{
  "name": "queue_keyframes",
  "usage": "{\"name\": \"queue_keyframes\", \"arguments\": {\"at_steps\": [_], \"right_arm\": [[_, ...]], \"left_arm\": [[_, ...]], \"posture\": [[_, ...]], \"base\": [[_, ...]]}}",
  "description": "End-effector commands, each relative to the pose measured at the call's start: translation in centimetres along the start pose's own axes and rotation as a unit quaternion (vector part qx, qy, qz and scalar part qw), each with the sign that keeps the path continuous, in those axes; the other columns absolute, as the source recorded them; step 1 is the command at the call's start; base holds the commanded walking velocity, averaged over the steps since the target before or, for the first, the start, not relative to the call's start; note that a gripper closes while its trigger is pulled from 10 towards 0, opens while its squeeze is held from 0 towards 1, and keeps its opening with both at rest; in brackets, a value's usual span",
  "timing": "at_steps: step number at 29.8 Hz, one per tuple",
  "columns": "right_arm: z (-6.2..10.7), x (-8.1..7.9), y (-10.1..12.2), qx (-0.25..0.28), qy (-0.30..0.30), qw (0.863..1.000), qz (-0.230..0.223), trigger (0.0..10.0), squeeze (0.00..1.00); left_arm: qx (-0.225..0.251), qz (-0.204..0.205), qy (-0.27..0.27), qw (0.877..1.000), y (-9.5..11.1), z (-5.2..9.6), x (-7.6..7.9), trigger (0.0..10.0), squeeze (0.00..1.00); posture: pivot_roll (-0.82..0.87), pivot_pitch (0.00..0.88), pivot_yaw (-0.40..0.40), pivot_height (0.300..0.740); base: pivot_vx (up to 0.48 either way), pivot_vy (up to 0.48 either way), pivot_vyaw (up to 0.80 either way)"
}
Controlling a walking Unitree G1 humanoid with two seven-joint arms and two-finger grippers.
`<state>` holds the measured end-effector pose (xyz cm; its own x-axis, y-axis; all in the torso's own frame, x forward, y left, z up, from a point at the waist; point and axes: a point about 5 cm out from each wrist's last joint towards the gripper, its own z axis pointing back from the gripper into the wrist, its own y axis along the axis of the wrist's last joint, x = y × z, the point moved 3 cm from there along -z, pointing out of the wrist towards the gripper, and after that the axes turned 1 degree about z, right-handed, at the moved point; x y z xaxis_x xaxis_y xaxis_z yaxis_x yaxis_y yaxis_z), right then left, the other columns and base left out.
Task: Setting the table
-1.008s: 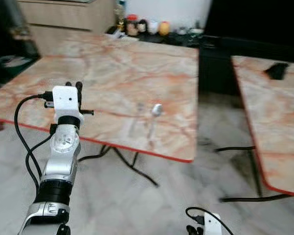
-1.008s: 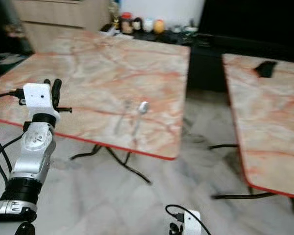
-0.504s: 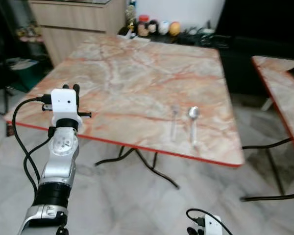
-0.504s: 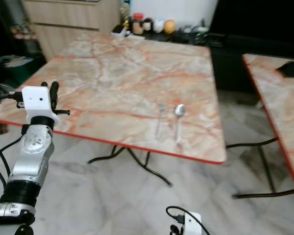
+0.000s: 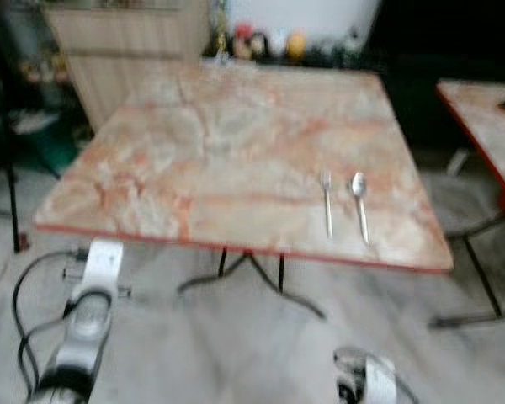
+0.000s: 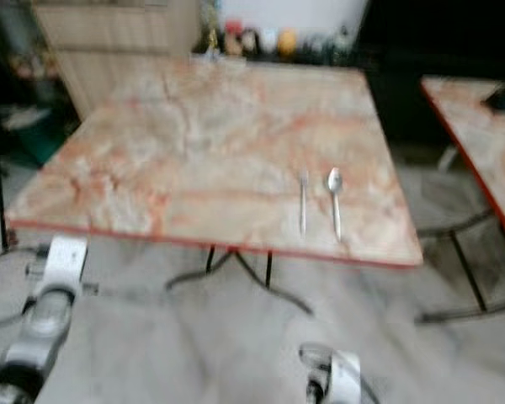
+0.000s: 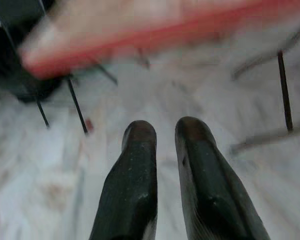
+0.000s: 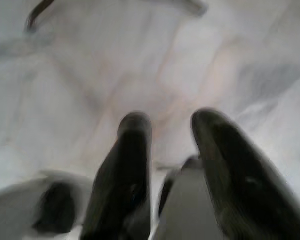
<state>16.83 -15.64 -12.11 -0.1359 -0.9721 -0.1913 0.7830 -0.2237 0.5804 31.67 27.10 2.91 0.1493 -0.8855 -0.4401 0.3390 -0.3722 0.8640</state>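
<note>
Silver metal fork (image 5: pixel 326 204) and spoon (image 5: pixel 359 205) are seen side by side, centre right on orange-veined marble table (image 5: pixel 236 143) | left gripper (image 7: pixel 164 131) fingers slightly apart, empty | right gripper (image 8: pixel 165 125) fingers apart, empty, over pale marble floor (image 5: pixel 236 337)

Two black fingers (image 7: pixel 135 175) of the left gripper (image 7: pixel 162 131), slightly apart, over pale marble floor (image 7: pixel 230 100); blurred red table edge (image 7: pixel 140 42) across the frame's top.
</note>
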Motion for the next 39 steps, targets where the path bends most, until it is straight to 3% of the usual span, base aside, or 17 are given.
{"name": "queue_keyframes", "arguments": {"at_steps": [1,5,8,10,14,22,31,32,33,34,38,39], "right_arm": [[0.2,1.8,0.7,0.008,-0.023,1.0,0.0,10.0,0.0],[0.2,1.8,0.7,0.009,-0.023,1.0,0.0,10.0,0.0],[0.2,1.8,0.7,0.009,-0.024,1.0,0.0,10.0,0.0],[0.2,1.8,0.7,0.009,-0.024,1.0,0.0,10.0,0.0],[0.2,1.8,0.9,0.017,-0.028,0.999,0.0,10.0,0.0],[0.3,2.0,1.8,0.061,-0.042,0.997,0.013,10.0,0.0],[0.8,2.0,3.7,0.141,-0.046,0.989,0.03,10.0,0.0],[1.7,3.0,12.4,0.301,-0.047,0.951,0.052,10.0,0.0],[1.7,3.0,12.4,0.301,-0.047,0.951,0.052,10.0,0.0],[3.4,3.1,17.8,0.399,-0.043,0.914,0.064,10.0,0.0],[5.0,2.4,20.8,0.463,-0.033,0.883,0.073,10.0,0.0],[5.0,2.4,20.8,0.463,-0.033,0.883,0.073,10.0,0.0]], "left_arm": [[-0.022,-0.008,-0.026,0.999,-1.5,0.6,1.4,10.0,0.0],[-0.076,-0.021,-0.065,0.995,-4.2,1.7,2.9,10.0,0.0],[-0.114,-0.028,-0.144,0.983,-5.9,2.8,5.5,10.0,0.0],[-0.123,-0.034,-0.16,0.979,-6.3,3.1,6.1,10.0,0.0],[-0.159,-0.006,-0.193,0.968,-7.3,4.0,7.6,10.0,0.0],[-0.199,0.045,-0.194,0.96,-8.5,4.8,8.2,10.0,0.0],[-0.202,0.051,-0.209,0.955,-9.0,5.6,9.0,10.0,0.0],[-0.198,0.056,-0.208,0.956,-8.9,5.7,9.2,10.0,0.0],[-0.198,0.056,-0.208,0.956,-8.9,5.7,9.2,10.0,0.0],[-0.197,0.052,-0.208,0.957,-9.0,5.7,9.2,10.0,0.0],[-0.195,0.05,-0.209,0.957,-9.0,5.8,9.3,10.0,0.0],[-0.195,0.05,-0.209,0.957,-9.0,5.8,9.3,10.0,0.0]], "posture": [[0.08,0.0,-0.024,0.74],[0.08,0.0,-0.024,0.74],[0.08,0.0,-0.027,0.74],[0.08,0.0,-0.028,0.74],[0.08,0.0,-0.026,0.74],[0.07,0.0,-0.024,0.74],[0.05,0.0,-0.022,0.74],[0.05,0.0,-0.024,0.74],[0.05,0.0,-0.024,0.74],[0.05,0.0,-0.026,0.74],[0.04,0.0,-0.028,0.74],[0.04,0.0,-0.028,0.74]], "base": [[0.0,0.0,0.0],[0.0,0.0,0.0],[0.0,0.0,0.0],[0.0,0.0,0.0],[0.0,0.0,0.0],[0.0,0.0,0.0],[0.0,0.0,0.0],[0.0,0.0,0.0],[0.0,0.0,0.0],[0.0,0.0,0.0],[0.0,0.0,0.0],[0.0,0.0,0.0]]}}
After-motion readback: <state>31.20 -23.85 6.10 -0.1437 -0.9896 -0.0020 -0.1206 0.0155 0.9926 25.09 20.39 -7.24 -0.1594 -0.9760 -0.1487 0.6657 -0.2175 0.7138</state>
